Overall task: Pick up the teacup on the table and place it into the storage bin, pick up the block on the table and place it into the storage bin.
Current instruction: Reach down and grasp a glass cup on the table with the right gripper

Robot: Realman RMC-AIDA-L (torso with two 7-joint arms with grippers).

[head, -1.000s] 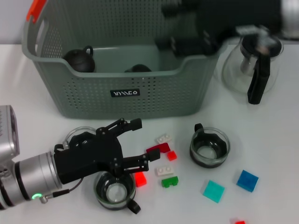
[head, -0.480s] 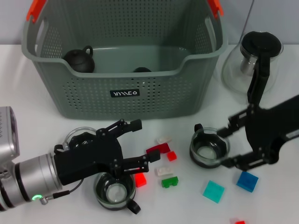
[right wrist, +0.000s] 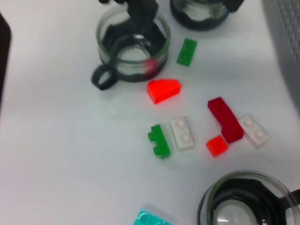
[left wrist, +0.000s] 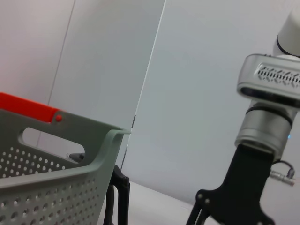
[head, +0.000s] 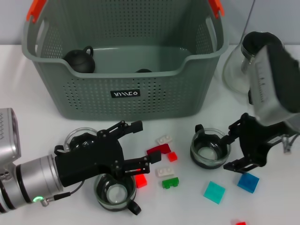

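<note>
On the left, the left gripper [head: 133,147] hangs low over the near-left part of the table [head: 37,126], its black fingers spread wide and holding nothing, directly above two glass teacups — one [head: 114,193] at the near edge and another [head: 77,137] half hidden under the arm. The near cup lies with its handle pointing toward the near right and its mouth up. The risk here, as I judge it, is that a spread finger clips the cup's rim or sweeps the bright red block [head: 140,180] that sits just beside it. In the middle lies the scatter of small blocks: a dark red long brick [head: 158,149] whose long axis runs left to right with a slight tilt, a small red one [head: 172,156], two white ones [head: 164,139], a green one [head: 170,183]. They sit close together, so a pinch on one could well nudge its neighbours. Behind them the storage bin [head: 126,93] stands at the far side (a dark teapot [head: 80,60] already inside it). To the right, a third teacup [head: 210,148] stands upright with its handle toward the far left, and the right gripper [head: 234,146] is just beside it, its fingers wide apart and empty — closing off-centre could tip or skid the cup. Near right lie a teal block [head: 214,191] and a blue block [head: 248,181], and at the far right a glass pot [head: 243,65] is close enough to the right arm that a careless lift toward the bin might knock it.
</note>
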